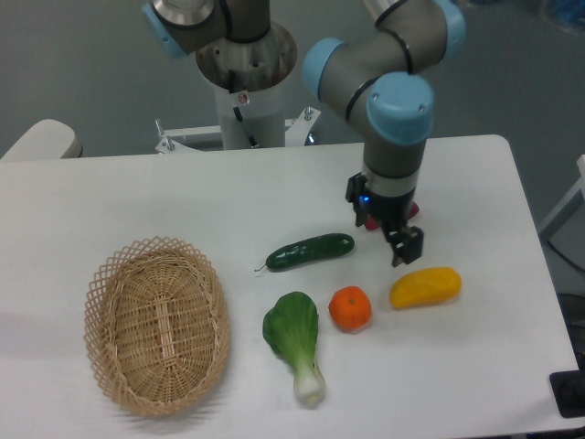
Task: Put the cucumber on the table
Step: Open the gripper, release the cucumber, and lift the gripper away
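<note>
The dark green cucumber (309,251) lies flat on the white table (137,201), its thin stem pointing left, just right of the basket and above the bok choy. The gripper (388,235) hangs to the cucumber's right, clear of it, above the yellow fruit. Its fingers stand apart with nothing between them, so it is open. The arm hides most of the dark red vegetable behind it.
An oval wicker basket (157,325) sits at the front left. A bok choy (296,338), an orange (349,308) and a yellow fruit (425,287) lie in a row in front of the cucumber. A dark red vegetable (413,209) peeks out behind the gripper.
</note>
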`<action>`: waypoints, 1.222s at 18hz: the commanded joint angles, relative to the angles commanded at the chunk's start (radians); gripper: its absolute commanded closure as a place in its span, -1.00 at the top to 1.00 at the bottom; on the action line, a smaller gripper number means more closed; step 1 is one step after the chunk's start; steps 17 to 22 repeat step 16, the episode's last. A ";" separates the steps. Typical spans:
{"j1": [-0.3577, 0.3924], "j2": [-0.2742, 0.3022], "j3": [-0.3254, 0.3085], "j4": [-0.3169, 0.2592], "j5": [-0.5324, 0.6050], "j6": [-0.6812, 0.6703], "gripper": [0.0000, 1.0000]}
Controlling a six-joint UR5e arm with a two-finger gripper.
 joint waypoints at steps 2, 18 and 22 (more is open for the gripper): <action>0.031 0.002 0.023 -0.009 -0.002 0.067 1.00; 0.192 0.002 0.043 -0.063 -0.009 0.391 1.00; 0.192 0.002 0.043 -0.063 -0.009 0.391 1.00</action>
